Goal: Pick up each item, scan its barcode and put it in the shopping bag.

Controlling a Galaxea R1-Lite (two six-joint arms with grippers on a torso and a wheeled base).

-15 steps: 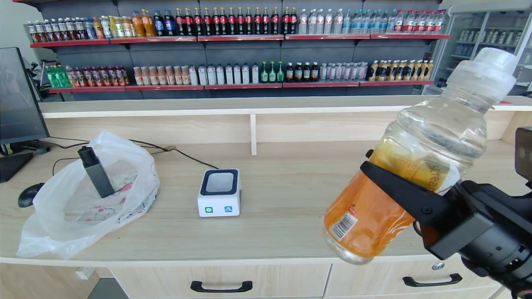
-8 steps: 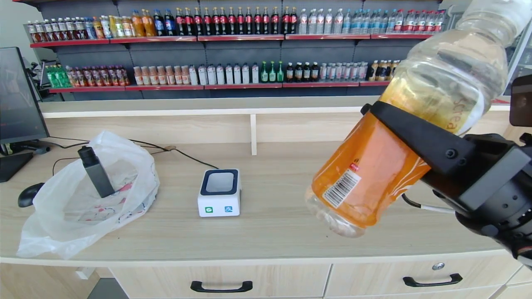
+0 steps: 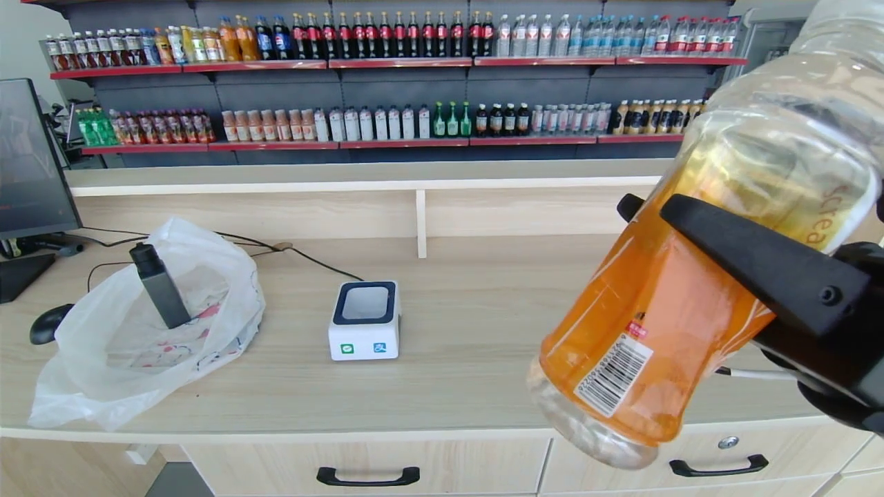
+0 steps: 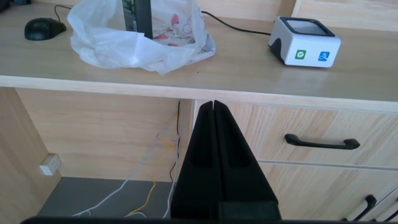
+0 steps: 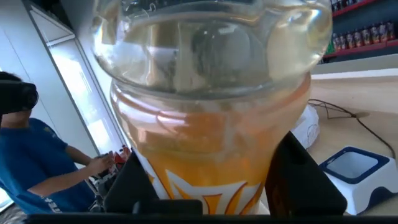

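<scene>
My right gripper (image 3: 704, 228) is shut on an orange drink bottle (image 3: 663, 324), held tilted high above the counter's right side, its barcode (image 3: 613, 374) facing the head view. In the right wrist view the bottle (image 5: 214, 124) sits between the two black fingers (image 5: 301, 180). The white barcode scanner (image 3: 364, 320) stands mid-counter, also seen from the left wrist (image 4: 305, 42). The white shopping bag (image 3: 138, 324) lies at the left with a dark grey bottle (image 3: 159, 284) upright in it. My left gripper (image 4: 214, 109) hangs shut below the counter's edge, in front of the drawers.
A monitor (image 3: 31, 166) and a black mouse (image 3: 47, 323) sit at the counter's far left, with cables (image 3: 290, 252) running behind the bag. A raised ledge (image 3: 421, 186) lines the back. Drawer handles (image 3: 368, 476) show below the front edge.
The right gripper has carried the orange bottle up and nearer to the camera, tilting it so the barcode faces forward. The bag, scanner and left arm are unmoved.
</scene>
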